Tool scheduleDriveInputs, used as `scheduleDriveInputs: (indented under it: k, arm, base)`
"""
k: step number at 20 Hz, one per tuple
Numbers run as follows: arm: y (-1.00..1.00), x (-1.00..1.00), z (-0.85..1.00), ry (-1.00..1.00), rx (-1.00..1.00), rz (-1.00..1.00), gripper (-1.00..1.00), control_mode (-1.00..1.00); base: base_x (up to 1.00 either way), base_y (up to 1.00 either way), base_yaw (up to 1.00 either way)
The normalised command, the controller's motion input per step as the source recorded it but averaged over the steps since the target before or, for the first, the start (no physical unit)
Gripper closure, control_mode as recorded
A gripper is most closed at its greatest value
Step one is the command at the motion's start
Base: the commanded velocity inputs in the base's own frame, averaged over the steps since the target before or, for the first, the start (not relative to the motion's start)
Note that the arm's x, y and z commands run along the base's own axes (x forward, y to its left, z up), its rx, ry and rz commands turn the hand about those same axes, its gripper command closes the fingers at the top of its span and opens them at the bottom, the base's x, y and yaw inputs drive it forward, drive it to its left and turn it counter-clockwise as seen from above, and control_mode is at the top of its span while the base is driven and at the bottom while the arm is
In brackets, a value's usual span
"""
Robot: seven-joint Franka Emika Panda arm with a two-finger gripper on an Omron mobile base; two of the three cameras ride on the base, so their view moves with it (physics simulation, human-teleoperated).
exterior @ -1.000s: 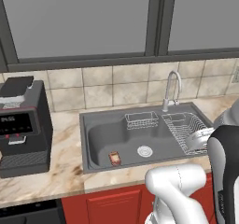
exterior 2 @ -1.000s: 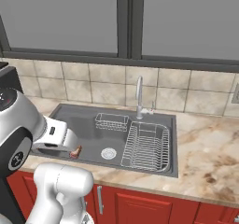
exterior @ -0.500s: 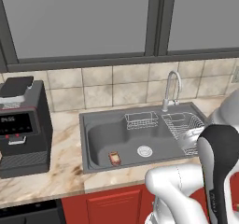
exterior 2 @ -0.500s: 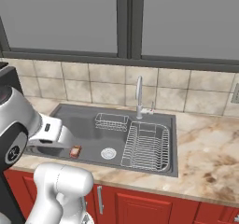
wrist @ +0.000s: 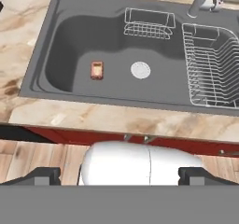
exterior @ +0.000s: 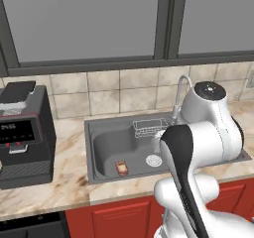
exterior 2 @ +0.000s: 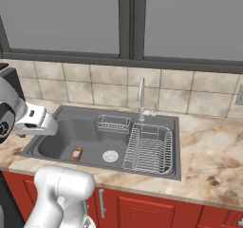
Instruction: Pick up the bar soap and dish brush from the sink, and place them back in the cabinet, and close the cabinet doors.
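Note:
The bar soap (wrist: 97, 70) is a small orange-brown block lying flat on the floor of the dark grey sink (wrist: 70, 41), left of the round white drain (wrist: 140, 70). It also shows as the bar soap (exterior: 121, 168) and the bar soap (exterior 2: 76, 154) in the sink (exterior 2: 61, 144). My gripper (wrist: 120, 176) is open with nothing between its fingertips (wrist: 41, 176). It hangs well above the counter's front edge and looks down into the basin. The dish brush is out of view; the cabinet and the cabinet doors are in view.
A wire dish rack (exterior 2: 149, 148) fills the sink's right part, and a small wire basket (exterior 2: 114, 123) hangs at its back wall. The silver faucet (exterior 2: 141, 99) stands behind. A black coffee machine (exterior: 22, 133) sits on the left counter. Low red doors (exterior 2: 137, 208) run below.
My arm has swung up and leftward, so its elbow now covers the dish rack in the left base view. The soap has not moved, and the gripper stays open.

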Motion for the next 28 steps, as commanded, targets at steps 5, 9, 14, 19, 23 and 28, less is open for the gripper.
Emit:
scheduleDriveInputs:
  k: [5, 9, 14, 19, 23, 28]
  arm:
    - [0.23, 0.50, -0.14, 0.06, 0.00, 0.00, -1.00, -1.00]
    - [0.01, 0.41, -0.18, 0.04, 0.02, 0.00, -1.00, -1.00]
    - [0.00, 0.36, -0.39, 0.01, 0.01, 0.01, -1.00, -1.00]
    - [0.00, 0.34, -0.53, 0.00, 0.04, 0.01, -1.00, -1.00]
    - [0.00, 0.19, -0.45, 0.00, 0.05, 0.01, -1.00, -1.00]
    - [0.00, 0.20, -0.45, 0.00, 0.03, 0.00, -1.00, -1.00]
  base:
    - [0.00, 0.00, 0.00]
    - [0.00, 0.00, 0.00]
    - [0.00, 0.00, 0.00]
    - [0.00, 0.00, 0.00]
    - [0.00, 0.00, 0.00]
    - [0.00, 0.00, 0.00]
